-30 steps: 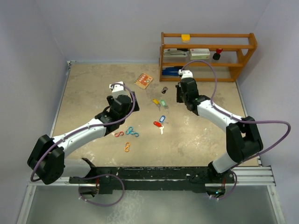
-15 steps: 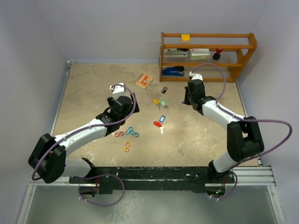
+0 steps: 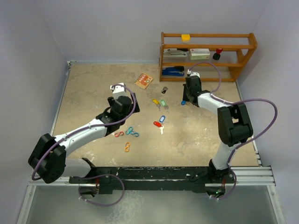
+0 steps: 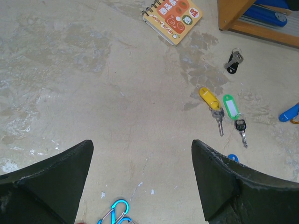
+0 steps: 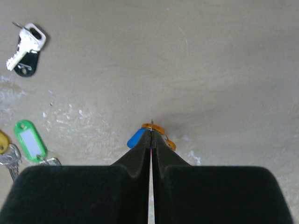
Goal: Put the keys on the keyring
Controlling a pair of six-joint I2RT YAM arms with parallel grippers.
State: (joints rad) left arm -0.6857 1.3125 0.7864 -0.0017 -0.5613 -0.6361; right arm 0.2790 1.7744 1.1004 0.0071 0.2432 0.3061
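My right gripper (image 5: 151,131) is shut on a thin metal ring seen edge-on, the keyring (image 5: 151,123). A blue tag (image 5: 136,138) and an orange clip (image 5: 159,129) show just under its tips. In the top view this gripper (image 3: 186,99) is in front of the shelf. Loose keys lie on the table: yellow-tagged (image 4: 209,99), green-tagged (image 4: 230,106), black-tagged (image 4: 232,61), and blue-tagged (image 3: 162,119) and red-tagged (image 3: 157,124) nearer the arms. My left gripper (image 4: 141,144) stands open and empty over bare table, left of the keys.
A wooden shelf (image 3: 208,35) with a stapler and boxes stands at the back right. A small spiral notebook (image 3: 144,80) lies behind the keys. Blue clips (image 3: 132,132), a red clip (image 3: 118,134) and an orange clip (image 3: 126,147) lie near the left arm. Walls close in on both sides.
The right arm's elbow moved forward and a little left, and its gripper shifted a little right, staying shut. The blue tag now shows beside its tips. The left arm has not moved.
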